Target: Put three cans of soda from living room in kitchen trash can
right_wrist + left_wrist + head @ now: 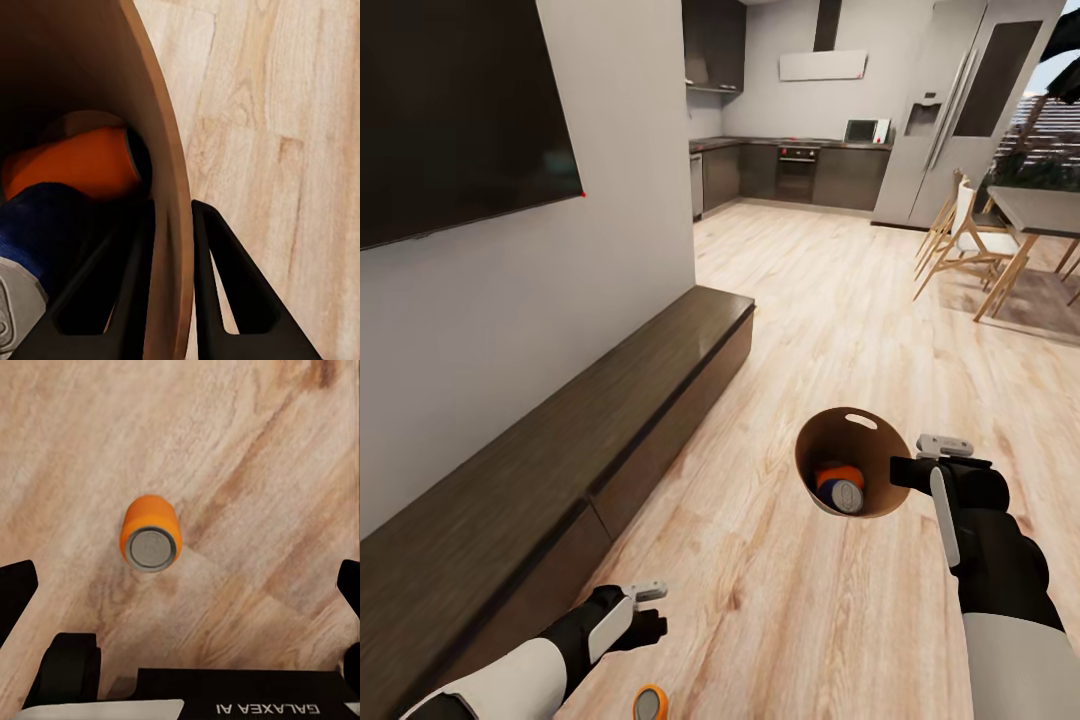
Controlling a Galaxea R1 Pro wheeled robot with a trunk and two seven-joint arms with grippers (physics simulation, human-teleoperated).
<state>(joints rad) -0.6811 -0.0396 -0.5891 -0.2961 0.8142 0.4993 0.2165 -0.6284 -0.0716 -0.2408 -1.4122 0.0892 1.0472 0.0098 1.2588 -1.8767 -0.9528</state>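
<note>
The tash can (830, 440), brown inside, hangs over the wooden floor with my right gripper (903, 471) shut on its rim. In the right wrist view the two black fingers (214, 270) stand on either side of the bin wall (161, 150). Inside lie an orange can of soda (838, 474) (75, 161) and a dark blue one (848, 497) (37, 225). A third, orange can (650, 703) (150, 534) stands upright on the floor. My left gripper (647, 610) (184, 585) hovers above it, open, fingers wide apart.
A long low dark bench (560, 420) runs along the wall at left, under a wall TV (450, 110). Far ahead is the kitchen with dark cabinets (800, 170) and a steel fridge (960, 110). Dining chairs (960, 240) and a table stand at right.
</note>
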